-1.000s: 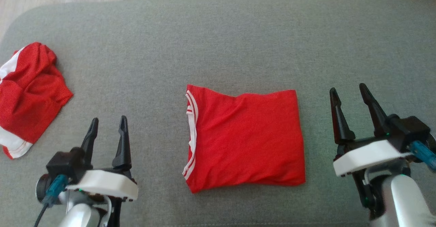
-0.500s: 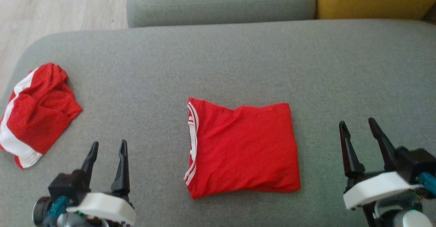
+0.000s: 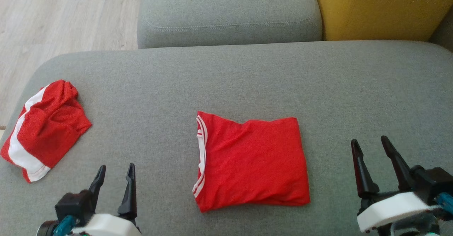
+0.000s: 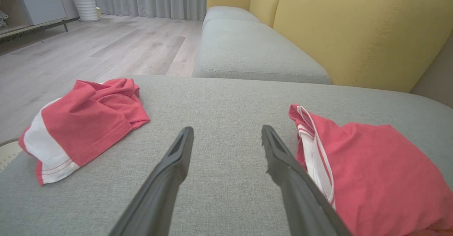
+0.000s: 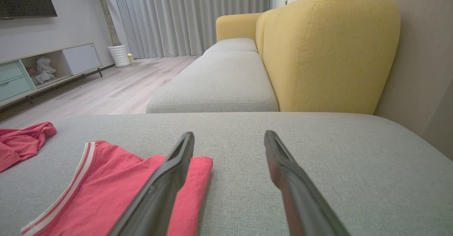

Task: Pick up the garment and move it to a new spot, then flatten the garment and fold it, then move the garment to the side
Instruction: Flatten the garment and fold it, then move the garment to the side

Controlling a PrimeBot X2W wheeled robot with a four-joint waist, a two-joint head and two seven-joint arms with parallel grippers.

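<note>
The folded red garment (image 3: 251, 163) lies flat on the grey cushion (image 3: 226, 76), about in the middle, between my two grippers. Its collar with white stripes is on the left side, and there are small wrinkles along the near edge. My left gripper (image 3: 117, 166) is at the near left. Its fingers are spread apart and hold nothing, and it is near the collar side of the garment but apart from it. My right gripper (image 3: 368, 140) is at the near right, also spread and empty, beside the right edge of the garment without touching it. A second red and white cloth (image 3: 46, 130) lies crumpled at the left edge of the cushion. Behind the cushion are a grey sofa seat (image 3: 230, 13) and a yellow backrest (image 3: 382, 9).
</note>
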